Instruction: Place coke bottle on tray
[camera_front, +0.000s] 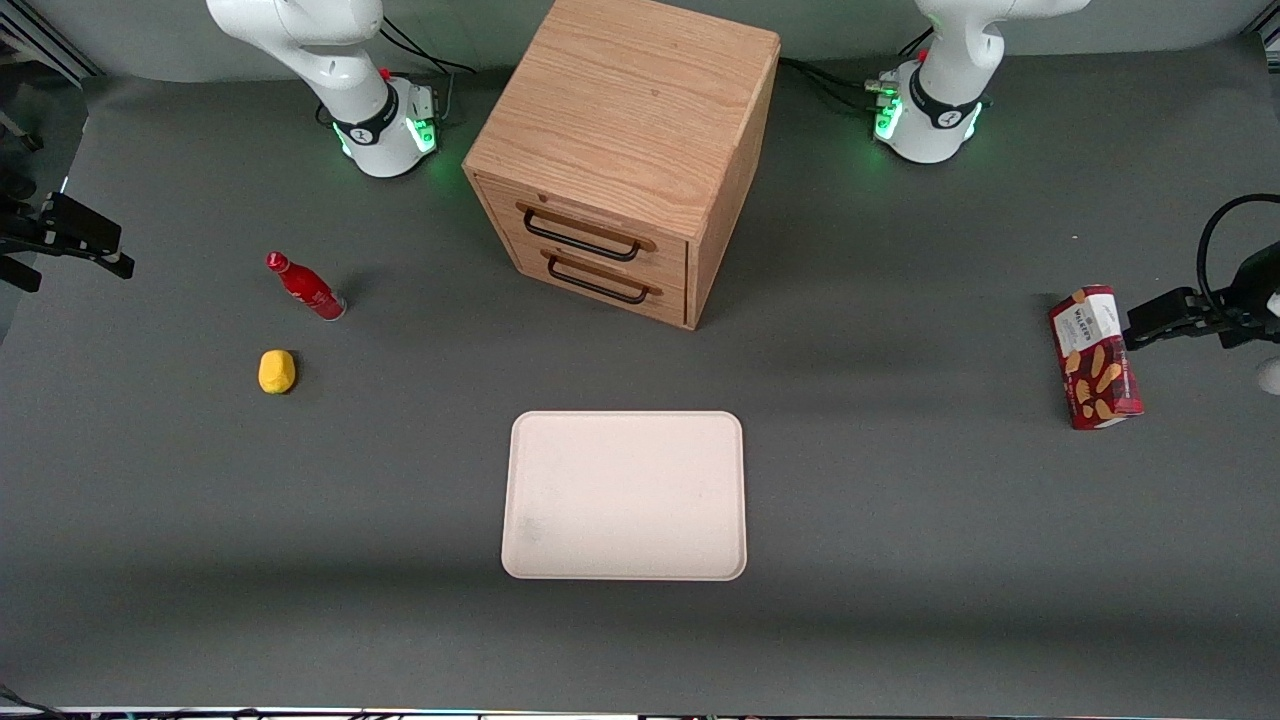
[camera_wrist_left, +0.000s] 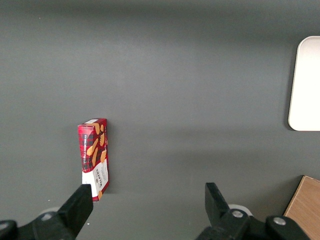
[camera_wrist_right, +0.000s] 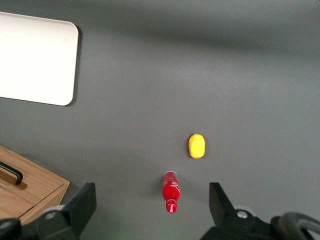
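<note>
The right arm's gripper (camera_wrist_right: 152, 205) hung high above the dark grey matte table (camera_front: 900, 560), its black fingers (camera_wrist_right: 82, 202) spread wide and holding nothing; directly below, between those fingers, stood the small slim red coke bottle (camera_wrist_right: 171, 192) with its red cap, upright and glossy, so the coming move looked a straight descent; the bottle (camera_front: 306, 286) stood toward the working arm's end, a smooth rounded yellow lump (camera_front: 277, 371) just nearer the front camera; the flat pale pinkish-cream tray (camera_front: 625, 495), low-rimmed and round-cornered, lay bare well apart, in front of the grained wooden two-drawer cabinet (camera_front: 625, 150).
</note>
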